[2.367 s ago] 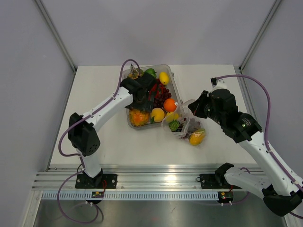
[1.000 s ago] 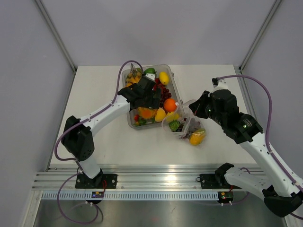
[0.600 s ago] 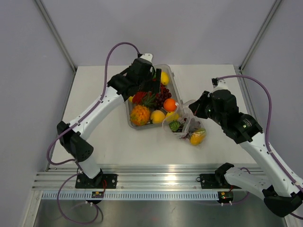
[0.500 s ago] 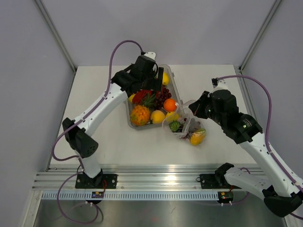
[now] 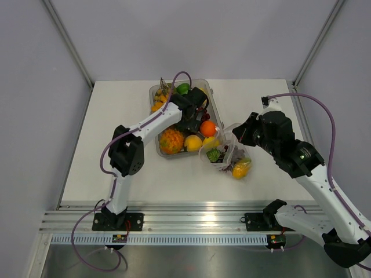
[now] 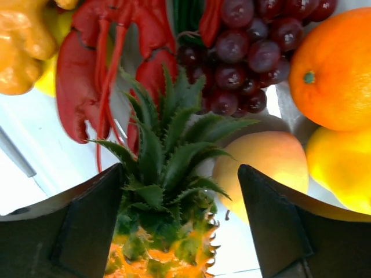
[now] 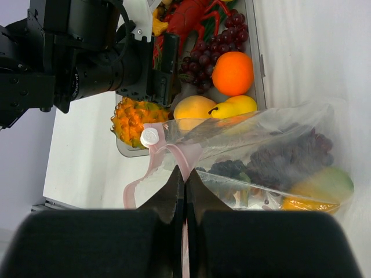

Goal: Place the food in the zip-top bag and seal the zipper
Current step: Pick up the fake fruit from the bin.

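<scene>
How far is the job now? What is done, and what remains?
Done: the zip-top bag already holds purple grapes and a mango. In hand: the right gripper pinches the bag's pinkish zipper strip, mouth apparently open; the open left gripper hovers over the pineapple in the clear tray. Left: the orange, the red lobster and other tray pieces, then sealing.

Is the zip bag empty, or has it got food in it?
Partly full: dark grapes and a yellow-orange mango show through the zip-top bag. An orange and others lie in the tray.
</scene>
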